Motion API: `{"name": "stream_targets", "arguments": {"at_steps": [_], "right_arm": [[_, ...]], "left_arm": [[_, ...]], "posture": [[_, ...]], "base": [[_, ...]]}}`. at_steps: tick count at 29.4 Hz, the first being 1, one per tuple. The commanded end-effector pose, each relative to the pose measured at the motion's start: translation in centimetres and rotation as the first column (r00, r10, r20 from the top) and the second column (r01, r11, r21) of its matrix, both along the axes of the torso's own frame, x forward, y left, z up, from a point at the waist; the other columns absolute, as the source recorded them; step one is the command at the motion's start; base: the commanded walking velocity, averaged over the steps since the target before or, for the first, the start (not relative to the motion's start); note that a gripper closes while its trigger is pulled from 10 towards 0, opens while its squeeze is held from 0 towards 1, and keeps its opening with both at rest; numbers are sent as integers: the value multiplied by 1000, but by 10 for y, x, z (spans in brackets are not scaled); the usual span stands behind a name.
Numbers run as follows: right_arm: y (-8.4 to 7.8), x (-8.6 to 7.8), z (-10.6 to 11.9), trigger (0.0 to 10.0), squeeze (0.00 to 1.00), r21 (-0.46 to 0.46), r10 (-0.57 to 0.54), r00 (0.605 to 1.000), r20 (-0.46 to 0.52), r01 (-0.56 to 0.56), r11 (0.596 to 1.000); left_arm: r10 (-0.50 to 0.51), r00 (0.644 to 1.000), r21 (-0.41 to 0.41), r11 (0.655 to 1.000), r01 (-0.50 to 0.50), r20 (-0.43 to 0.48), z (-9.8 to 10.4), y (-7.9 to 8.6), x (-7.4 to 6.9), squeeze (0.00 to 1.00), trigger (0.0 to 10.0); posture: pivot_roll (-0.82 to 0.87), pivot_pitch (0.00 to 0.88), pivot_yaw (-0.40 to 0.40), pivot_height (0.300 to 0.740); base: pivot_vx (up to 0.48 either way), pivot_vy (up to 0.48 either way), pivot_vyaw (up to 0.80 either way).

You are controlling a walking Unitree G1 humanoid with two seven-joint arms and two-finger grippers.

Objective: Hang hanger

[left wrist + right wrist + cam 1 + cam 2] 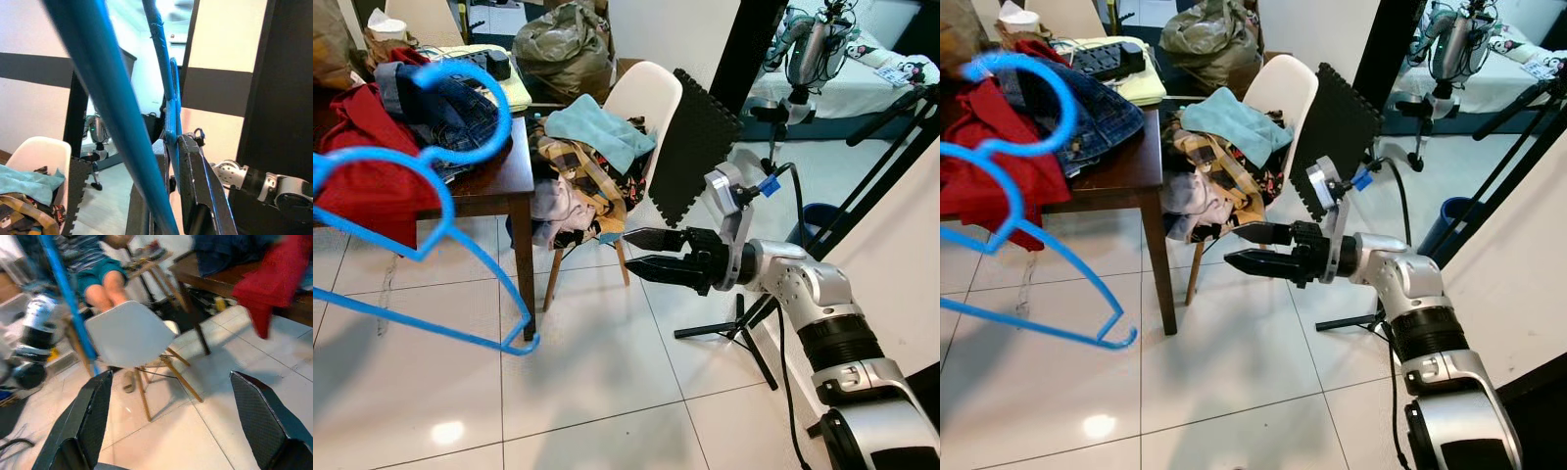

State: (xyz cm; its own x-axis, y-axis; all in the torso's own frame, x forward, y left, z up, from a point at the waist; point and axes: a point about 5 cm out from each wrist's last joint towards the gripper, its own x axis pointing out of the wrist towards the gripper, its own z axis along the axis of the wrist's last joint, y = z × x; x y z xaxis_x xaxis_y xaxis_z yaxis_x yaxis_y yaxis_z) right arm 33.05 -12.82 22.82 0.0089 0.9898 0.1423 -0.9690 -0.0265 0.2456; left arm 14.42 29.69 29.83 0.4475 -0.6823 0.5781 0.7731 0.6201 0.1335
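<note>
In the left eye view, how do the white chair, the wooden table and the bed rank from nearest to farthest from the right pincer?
From the right pincer, open above the tiled floor:
1. White chair, heaped with clothes, just beyond and to the left of the fingertips.
2. Wooden table, further left, past the chair, carrying jeans and a red garment.
3. Bed, far back on the right, in the next room.

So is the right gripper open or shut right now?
Open. The right gripper has its two black fingers spread wide with floor showing between them, holding nothing. The blue hanger is clamped in the left gripper.
</note>
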Motion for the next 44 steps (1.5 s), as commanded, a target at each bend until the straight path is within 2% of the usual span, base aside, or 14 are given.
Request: {"name": "stream_targets", "arguments": {"at_steps": [1, 2, 6, 9, 11, 12, 14, 16, 21, 22, 32, 37, 43, 44], "right_arm": [[-3, -7, 16, 10000, 0, 69, 60, 997, 38, -62, 996], [-3, -7, 16, 10000, 0, 69, 60, 997, 38, -62, 996], [-2, -13, 40, 10000, 0, 179, 114, 990, 83, -127, 976], [-7, -20, 62, 10000, 0, 297, 186, 975, 125, -215, 930], [-8, -24, 65, 10000, 0, 302, 213, 968, 136, -245, 921], [-2, -28, 60, 10000, 0, 248, 241, 960, 145, -271, 930], [-2, -28, 60, 10000, 0, 248, 241, 960, 145, -271, 930], [9, -38, 54, 10000, 0, 170, 298, 943, 149, -321, 932], [24, -47, 50, 10000, 0, 117, 336, 929, 153, -355, 928], [31, -49, 49, 10000, 0, 104, 336, 929, 157, -353, 930], [57, -60, 52, 10000, 0, 116, 343, 926, 157, -362, 925], [80, -66, 54, 10000, 0, 129, 301, 940, 162, -323, 938], [85, -67, 55, 10000, 0, 130, 275, 949, 155, -296, 946], [86, -66, 55, 5490, 0, 129, 264, 953, 150, -283, 950]], "left_arm": [[-45, 999, -21, 999, 45, 12, -3, 0, -3, 0, 10000], [-45, 999, -21, 999, 45, 12, -3, 0, -3, 0, 10000], [-70, 997, -20, 997, 71, 14, -4, 0, -3, 0, 10000], [-92, 996, -22, 995, 92, 9, -4, 1, -3, 0, 10000], [-98, 995, -19, 995, 98, 3, -4, 1, -3, 0, 10000], [-101, 995, -15, 995, 101, 2, -4, 2, -3, 0, 10000], [-101, 995, -15, 995, 101, 2, -4, 2, -3, 0, 10000], [-105, 994, -6, 994, 105, 1, -4, 1, -3, 0, 10000], [-110, 994, 5, 994, 110, 3, -3, -1, -4, 0, 10000], [-115, 993, 13, 993, 115, 1, -3, -4, -4, 0, 10000], [-139, 990, 35, 990, 139, -10, -2, -12, 0, 0, 10000], [-155, 987, 41, 987, 156, -33, -5, -23, 7, 0, 10000], [-159, 987, 44, 986, 161, -37, -5, -27, 9, 0, 10000], [-160, 986, 47, 986, 162, -39, -5, -28, 9, 0, 10000]], "posture": [[77, 104, -139, 740], [77, 104, -139, 740], [74, 102, -136, 740], [74, 107, -132, 740], [75, 109, -132, 740], [73, 112, -135, 740], [73, 112, -135, 740], [74, 114, -138, 740], [72, 116, -140, 740], [72, 116, -140, 740], [67, 117, -138, 740], [64, 121, -135, 740], [61, 120, -135, 740], [61, 121, -134, 740]], "base": [[0, 0, 0], [0, 0, 0], [0, 0, 0], [0, 0, 0], [0, 0, 0], [0, 0, 0], [0, 0, 0], [0, 0, 0], [0, 0, 0], [0, 0, 0], [0, 0, 0], [0, 0, 0], [0, 0, 0], [0, 0, 0]]}}
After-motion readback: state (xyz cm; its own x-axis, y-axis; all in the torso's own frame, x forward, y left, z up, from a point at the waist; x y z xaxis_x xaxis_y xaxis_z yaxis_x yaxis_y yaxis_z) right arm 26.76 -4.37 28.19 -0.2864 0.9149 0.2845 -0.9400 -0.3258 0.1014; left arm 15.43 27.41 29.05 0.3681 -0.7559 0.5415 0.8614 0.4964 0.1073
